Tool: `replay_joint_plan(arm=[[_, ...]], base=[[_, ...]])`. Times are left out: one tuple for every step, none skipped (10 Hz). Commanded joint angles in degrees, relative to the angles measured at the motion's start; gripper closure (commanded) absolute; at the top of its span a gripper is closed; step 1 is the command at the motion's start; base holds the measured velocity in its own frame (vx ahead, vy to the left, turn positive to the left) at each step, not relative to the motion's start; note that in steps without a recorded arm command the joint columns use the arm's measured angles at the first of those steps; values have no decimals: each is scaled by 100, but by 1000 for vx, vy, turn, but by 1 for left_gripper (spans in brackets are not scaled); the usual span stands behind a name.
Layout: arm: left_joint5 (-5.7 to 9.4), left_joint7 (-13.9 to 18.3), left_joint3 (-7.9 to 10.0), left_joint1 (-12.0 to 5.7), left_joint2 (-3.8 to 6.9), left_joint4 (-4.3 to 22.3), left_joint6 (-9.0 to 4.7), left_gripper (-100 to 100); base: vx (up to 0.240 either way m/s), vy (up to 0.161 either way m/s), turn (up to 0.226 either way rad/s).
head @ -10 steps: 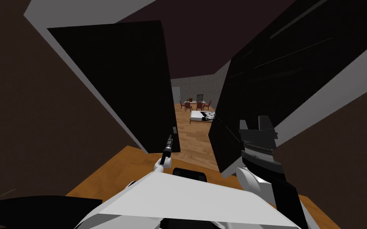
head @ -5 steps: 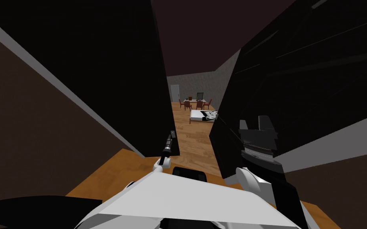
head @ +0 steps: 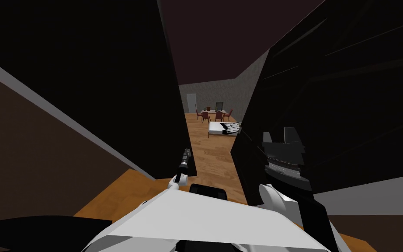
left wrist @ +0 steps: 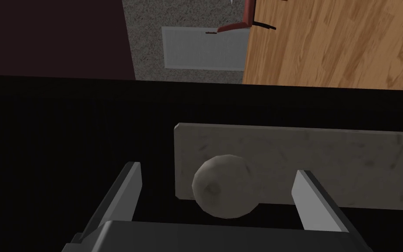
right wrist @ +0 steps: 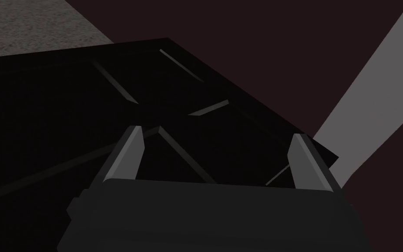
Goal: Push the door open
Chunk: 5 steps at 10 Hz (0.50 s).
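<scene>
While both arms are reaching forward, the left gripper (left wrist: pixel 217 168) is pointing at the left door (left wrist: pixel 65 131), a black one, close to its free edge. Its two fingers (left wrist: pixel 128 192) are standing wide apart and are holding nothing. Between them a round grey knob (left wrist: pixel 224 186) is sitting on a long pale grey plate (left wrist: pixel 327 170) fixed to this door. The knob is touching neither finger and is lying close to the gripper's dark body. Past the door's edge a wooden floor (left wrist: pixel 336 39), a speckled grey wall (left wrist: pixel 174 13) and the leg of a red chair (left wrist: pixel 248 13) are showing.

Seen from the head, this door is taking the left side, and a light grey frame strip (head: pixel 43 106) is running along it beside a dark brown wall (head: pixel 21 166). The right door (head: pixel 327 87), also black and with faint panel lines, is taking the right side. The right gripper (head: pixel 279 135) is hanging in front of its lower part; whether it is touching the door I cannot tell. Its fingers (right wrist: pixel 128 153) are also spread wide, with nothing between them, and are pointing at the panelled face.

A gap is standing open between the two doors. Through it a room is showing, with a table (head: pixel 213 112), chairs around it, and a low white piece of furniture (head: pixel 220 127) in front of them.
</scene>
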Motion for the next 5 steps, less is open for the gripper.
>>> replay_joint_plan(arm=[[0,0,2,-5,6,3,6,100],[0,0,2,-5,6,3,6,100],[0,0,2,-5,6,3,6,100],[0,0,2,-5,6,3,6,100],[0,0,2,-5,6,3,6,100]], base=[[-16,-7,-4],[-25,-5,-7],[-16,-1,-3],[-12,-2,1],[-9,-2,2]])
